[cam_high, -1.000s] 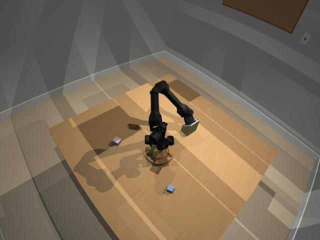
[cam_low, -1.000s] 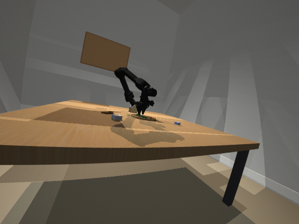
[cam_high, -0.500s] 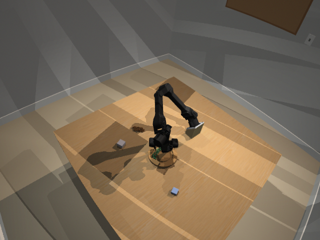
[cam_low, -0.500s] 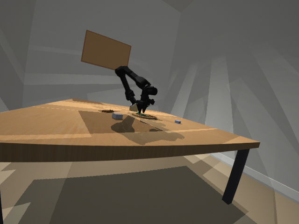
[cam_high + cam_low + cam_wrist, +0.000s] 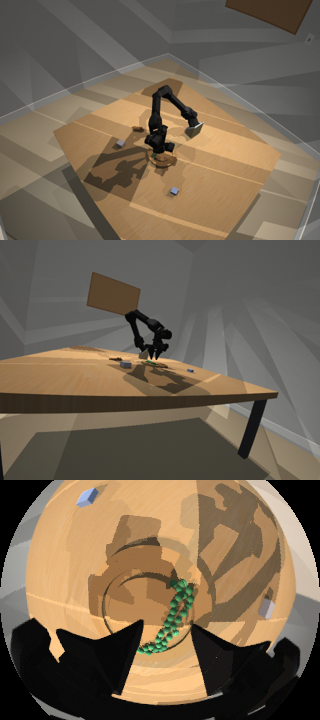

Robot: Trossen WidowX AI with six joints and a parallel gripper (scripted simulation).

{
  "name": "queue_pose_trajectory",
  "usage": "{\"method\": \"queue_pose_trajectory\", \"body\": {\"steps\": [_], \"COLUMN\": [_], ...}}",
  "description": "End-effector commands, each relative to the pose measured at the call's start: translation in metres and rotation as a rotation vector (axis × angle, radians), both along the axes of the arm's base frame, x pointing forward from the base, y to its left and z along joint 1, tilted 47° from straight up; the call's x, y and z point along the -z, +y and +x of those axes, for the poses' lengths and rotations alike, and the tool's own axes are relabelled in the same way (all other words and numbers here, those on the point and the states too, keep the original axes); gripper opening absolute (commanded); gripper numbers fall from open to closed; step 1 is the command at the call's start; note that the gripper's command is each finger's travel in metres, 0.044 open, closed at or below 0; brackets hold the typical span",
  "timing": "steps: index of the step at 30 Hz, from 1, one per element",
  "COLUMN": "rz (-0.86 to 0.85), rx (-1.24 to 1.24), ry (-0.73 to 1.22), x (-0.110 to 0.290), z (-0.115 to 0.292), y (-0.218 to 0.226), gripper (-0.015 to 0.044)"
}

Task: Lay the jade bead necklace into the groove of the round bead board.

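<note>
Green jade bead necklace [image 5: 174, 619] lies along the round bead board's [image 5: 116, 583] groove.

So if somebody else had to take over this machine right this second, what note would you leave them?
Pincer: open, holding nothing, hanging just above the board.
Jade bead necklace: lying on the round bead board, along one side of the ring-shaped groove; whether every bead sits inside it is hard to tell.
Done: necklace let go on the board.
Left: check the seating, nudge stray beads in, lift the arm away.

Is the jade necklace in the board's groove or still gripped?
Released: the necklace lies along the bead board rim, apart from the fingers. Fully in the groove: cannot tell.
</note>
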State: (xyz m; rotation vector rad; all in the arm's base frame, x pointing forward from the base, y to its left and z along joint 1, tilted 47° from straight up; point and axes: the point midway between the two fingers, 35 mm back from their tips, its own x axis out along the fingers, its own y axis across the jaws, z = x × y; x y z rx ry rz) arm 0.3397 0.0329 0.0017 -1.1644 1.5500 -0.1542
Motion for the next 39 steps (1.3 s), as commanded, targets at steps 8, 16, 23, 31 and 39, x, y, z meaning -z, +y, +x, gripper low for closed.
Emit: {"method": "queue_pose_trajectory", "body": {"steps": [8, 16, 23, 31, 39], "rz": [0.032, 0.031, 0.035, 0.033, 0.031], "rx": [0.147, 0.147, 0.146, 0.146, 0.147], "ry": [-0.146, -0.146, -0.155, -0.151, -0.147], "x": [-0.007, 0.004, 0.001, 0.011, 0.02], "z": [0.018, 0.02, 0.022, 0.022, 0.023], "y": [0.015, 0.004, 0.006, -0.004, -0.013], "gripper": [0.012, 0.012, 0.012, 0.012, 0.012]}}
